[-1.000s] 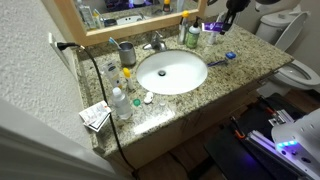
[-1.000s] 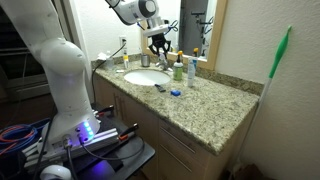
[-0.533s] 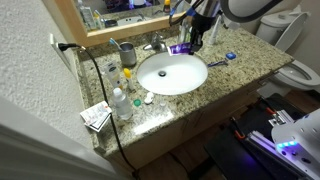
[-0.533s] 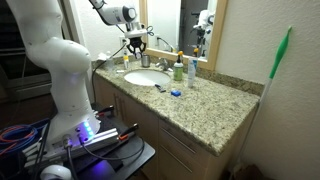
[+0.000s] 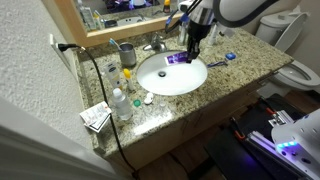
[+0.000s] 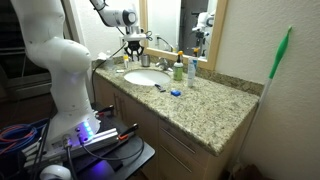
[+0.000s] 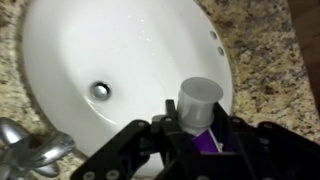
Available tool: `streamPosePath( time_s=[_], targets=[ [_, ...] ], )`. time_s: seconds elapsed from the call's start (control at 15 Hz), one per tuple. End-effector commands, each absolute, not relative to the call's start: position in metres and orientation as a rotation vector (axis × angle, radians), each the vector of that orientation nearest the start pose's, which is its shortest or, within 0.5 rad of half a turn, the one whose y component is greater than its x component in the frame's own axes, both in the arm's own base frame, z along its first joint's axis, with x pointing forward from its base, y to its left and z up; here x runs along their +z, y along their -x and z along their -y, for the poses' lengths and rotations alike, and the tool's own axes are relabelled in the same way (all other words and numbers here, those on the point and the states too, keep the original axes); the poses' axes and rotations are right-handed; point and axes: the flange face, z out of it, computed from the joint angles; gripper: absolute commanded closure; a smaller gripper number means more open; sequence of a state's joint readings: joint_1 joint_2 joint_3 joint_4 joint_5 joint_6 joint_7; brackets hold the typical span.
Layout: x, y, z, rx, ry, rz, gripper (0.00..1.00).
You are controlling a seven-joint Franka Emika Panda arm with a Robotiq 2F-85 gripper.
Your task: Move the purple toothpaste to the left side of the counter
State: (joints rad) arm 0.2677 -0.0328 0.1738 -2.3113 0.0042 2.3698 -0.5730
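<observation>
Since half a second ago the gripper (image 7: 200, 132) has swung away from the back of the counter (image 5: 245, 62) and out over the sink (image 7: 80, 45). It has taken the purple toothpaste (image 7: 200, 112) with it. In the wrist view the jaws are clenched on the tube's violet body, and its white cap juts out ahead of them above the white bowl. The tube hangs in the air, touching nothing else. In an exterior view its long axis looks close to level, with the free end pointing toward the faucet (image 5: 155, 44). How the tail end lies behind the jaws is hidden. The carry should probably stay high and level, passing in front of the faucet. Beyond the basin, the left part of the surface is crowded with bottles (image 5: 120, 100) and a black cord (image 5: 100, 90). A bare patch of granite is worth picking out before lowering and releasing.
</observation>
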Motion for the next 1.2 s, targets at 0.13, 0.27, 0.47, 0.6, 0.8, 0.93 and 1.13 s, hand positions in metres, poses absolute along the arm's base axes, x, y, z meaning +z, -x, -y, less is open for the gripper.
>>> streamPosePath(
  time_s=[0.13, 0.27, 0.47, 0.6, 0.8, 0.93, 1.13],
  targets=[
    [0.305, -0.517, -0.307, -0.041, 2.581, 1.326, 0.88],
    [0.311, -0.497, -0.302, -0.050, 2.600, 1.365, 0.63],
    [0.300, -0.520, -0.314, -0.055, 2.586, 1.305, 0.88],
    [0.285, -0.531, -0.312, -0.026, 2.699, 1.242, 0.88],
    [0.272, -0.562, -0.310, -0.071, 2.786, 0.994, 0.88],
    [0.268, -0.582, -0.313, -0.129, 2.786, 0.859, 0.88],
    [0.263, -0.605, -0.325, -0.199, 2.735, 0.763, 0.88]
  ],
)
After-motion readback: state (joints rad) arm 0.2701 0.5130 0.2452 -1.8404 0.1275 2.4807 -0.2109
